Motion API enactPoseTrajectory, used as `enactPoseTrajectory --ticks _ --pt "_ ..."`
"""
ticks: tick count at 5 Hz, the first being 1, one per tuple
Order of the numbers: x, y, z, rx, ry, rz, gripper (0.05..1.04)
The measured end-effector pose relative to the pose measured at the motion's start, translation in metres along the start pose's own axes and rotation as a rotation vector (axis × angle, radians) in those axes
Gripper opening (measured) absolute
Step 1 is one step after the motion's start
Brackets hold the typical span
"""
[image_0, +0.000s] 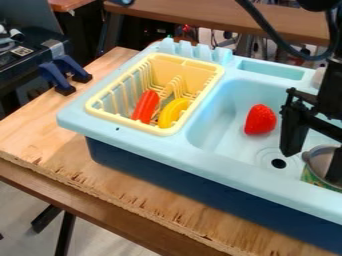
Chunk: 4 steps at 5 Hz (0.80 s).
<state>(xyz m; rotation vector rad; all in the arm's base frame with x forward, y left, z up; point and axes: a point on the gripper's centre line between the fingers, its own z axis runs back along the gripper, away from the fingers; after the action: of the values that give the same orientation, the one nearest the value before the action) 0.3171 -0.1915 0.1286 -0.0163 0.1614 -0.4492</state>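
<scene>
one patterned pot (310, 176) sits upright at the near right of the sink basin (230, 135), its round mouth facing up, so no long axis stands out. the black pincer (310, 166) hangs right over it, fingers pointing down and spread apart, one each side of the rim from where i stand; whether either touches, i can't tell. the arm comes in at upper right. farther back lies a red strawberry (260, 120), apart from the pincer; leftward, the yellow rack (100, 111) holds a red piece (145, 106) and a yellow one (173, 112).

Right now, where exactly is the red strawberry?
In the camera view, the strawberry is in the sink basin, right of centre, between the yellow rack and the gripper.
</scene>
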Motion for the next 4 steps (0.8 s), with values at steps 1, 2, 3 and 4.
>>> enactPoseTrajectory --ticks 1,2,3,4 --pt "0.003 0.009 0.0 0.007 0.014 0.015 1.011" --pt "0.004 0.017 0.001 0.056 0.057 0.039 1.011" --pt "-0.002 0.045 0.005 0.113 0.088 0.158 1.011" --pt "-0.01 0.086 0.013 0.168 0.11 0.319 1.011"
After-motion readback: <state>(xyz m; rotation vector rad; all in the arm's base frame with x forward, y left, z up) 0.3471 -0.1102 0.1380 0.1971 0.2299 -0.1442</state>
